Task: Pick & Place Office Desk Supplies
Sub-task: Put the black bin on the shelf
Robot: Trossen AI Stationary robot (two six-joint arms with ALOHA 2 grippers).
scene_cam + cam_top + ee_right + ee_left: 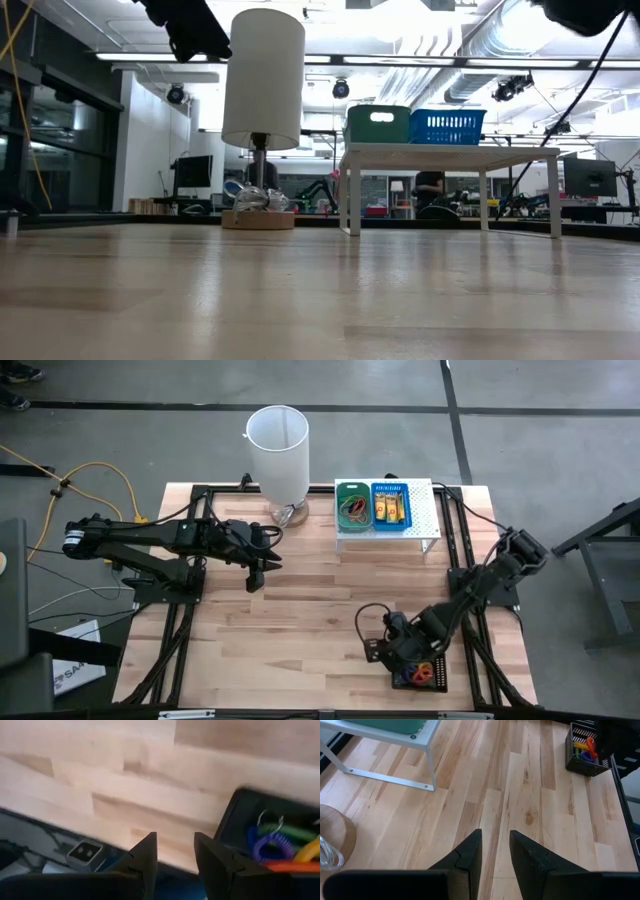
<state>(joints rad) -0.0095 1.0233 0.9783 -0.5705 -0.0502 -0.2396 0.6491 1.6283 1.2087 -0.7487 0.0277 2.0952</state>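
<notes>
Black tray (420, 676) w/ coiled supplies (280, 847) sits just beside right gripper (175, 855), jaws apart & empty; left gripper (495, 852) far off, also apart.

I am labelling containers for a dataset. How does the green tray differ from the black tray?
The green tray sits on the white stand at the table's far side; the black tray sits directly on the wooden table near its front edge. The green tray holds rubber-band loops; the black tray holds colourful coiled and looped items. The right gripper hovers beside the black tray; no gripper is near the green one. Both are small, open-topped trays.
</notes>
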